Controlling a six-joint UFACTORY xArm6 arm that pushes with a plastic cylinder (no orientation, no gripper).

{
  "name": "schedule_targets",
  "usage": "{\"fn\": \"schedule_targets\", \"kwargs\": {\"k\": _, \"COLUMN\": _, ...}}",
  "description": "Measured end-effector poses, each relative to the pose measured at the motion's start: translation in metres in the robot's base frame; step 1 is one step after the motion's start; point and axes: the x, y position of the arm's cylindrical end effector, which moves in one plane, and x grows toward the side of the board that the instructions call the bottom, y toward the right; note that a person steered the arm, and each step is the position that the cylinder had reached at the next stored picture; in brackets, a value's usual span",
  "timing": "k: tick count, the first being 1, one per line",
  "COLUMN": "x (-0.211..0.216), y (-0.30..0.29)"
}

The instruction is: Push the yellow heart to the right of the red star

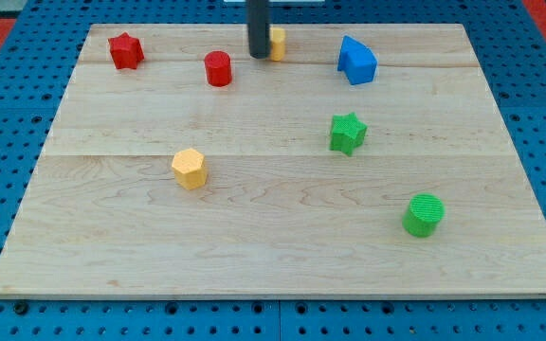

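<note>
The red star (125, 50) lies near the board's top left corner. A yellow block (278, 43), mostly hidden behind my rod, sits near the top edge at the middle; its shape cannot be made out. My tip (258, 55) rests against that block's left side. A red cylinder-like block (218, 68) lies between the star and my tip, slightly lower.
A yellow hexagonal block (189, 169) lies left of centre. A blue block (356, 61) sits at the top right. A green star (347, 132) is right of centre and a green cylinder (424, 214) at the lower right. The wooden board (282, 256) rests on blue pegboard.
</note>
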Motion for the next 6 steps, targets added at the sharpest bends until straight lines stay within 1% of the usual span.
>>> {"fn": "schedule_targets", "kwargs": {"k": 1, "x": 0.021, "y": -0.007}}
{"fn": "schedule_targets", "kwargs": {"k": 2, "x": -0.016, "y": 0.067}}
{"fn": "schedule_targets", "kwargs": {"k": 3, "x": -0.036, "y": 0.078}}
{"fn": "schedule_targets", "kwargs": {"k": 4, "x": -0.043, "y": -0.019}}
{"fn": "schedule_targets", "kwargs": {"k": 5, "x": -0.031, "y": -0.070}}
{"fn": "schedule_targets", "kwargs": {"k": 6, "x": -0.031, "y": -0.060}}
